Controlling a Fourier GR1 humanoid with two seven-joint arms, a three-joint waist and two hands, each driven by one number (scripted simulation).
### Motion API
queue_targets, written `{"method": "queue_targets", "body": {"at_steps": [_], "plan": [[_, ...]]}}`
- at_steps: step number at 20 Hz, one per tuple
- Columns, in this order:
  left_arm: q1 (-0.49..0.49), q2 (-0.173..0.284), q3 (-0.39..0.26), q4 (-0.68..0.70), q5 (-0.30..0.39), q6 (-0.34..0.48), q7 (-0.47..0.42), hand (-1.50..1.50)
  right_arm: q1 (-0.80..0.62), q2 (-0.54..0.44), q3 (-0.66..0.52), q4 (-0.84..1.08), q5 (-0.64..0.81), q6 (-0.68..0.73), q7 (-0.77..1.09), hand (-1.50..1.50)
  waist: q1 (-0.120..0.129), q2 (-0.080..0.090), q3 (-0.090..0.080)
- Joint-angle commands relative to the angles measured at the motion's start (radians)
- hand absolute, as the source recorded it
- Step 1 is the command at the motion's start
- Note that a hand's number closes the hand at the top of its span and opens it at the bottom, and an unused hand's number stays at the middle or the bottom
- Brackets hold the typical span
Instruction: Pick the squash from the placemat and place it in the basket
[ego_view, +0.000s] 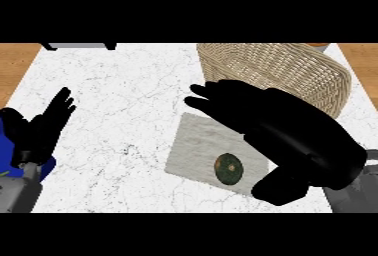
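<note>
A small dark green squash lies on the grey placemat near the counter's middle right. My right hand hovers over the placemat's right part with fingers straight and spread, pointing up-left; its thumb sits just right of the squash. Nothing is held. A woven wicker basket stands at the back right, just beyond the right hand's fingers. My left hand rests open at the left edge, fingers up.
The white marble counter spreads left of the placemat. A grey object sits at the back left edge. Something blue shows at the far left by the left forearm.
</note>
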Motion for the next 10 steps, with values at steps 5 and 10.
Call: {"method": "queue_targets", "body": {"at_steps": [5, 10], "plan": [[-0.029, -0.021, 0.021, 0.015, -0.005, -0.016, 0.014, 0.00, -0.037, -0.127, -0.160, 0.048, -0.309, 0.333, 0.069, -1.50, 0.006, 0.006, 0.003], [-0.012, -0.066, 0.009, -0.007, -0.050, 0.012, 0.009, 0.00, 0.074, -0.129, -0.251, -0.044, -0.458, 0.353, 0.129, -1.50, 0.000, 0.004, 0.003]]}}
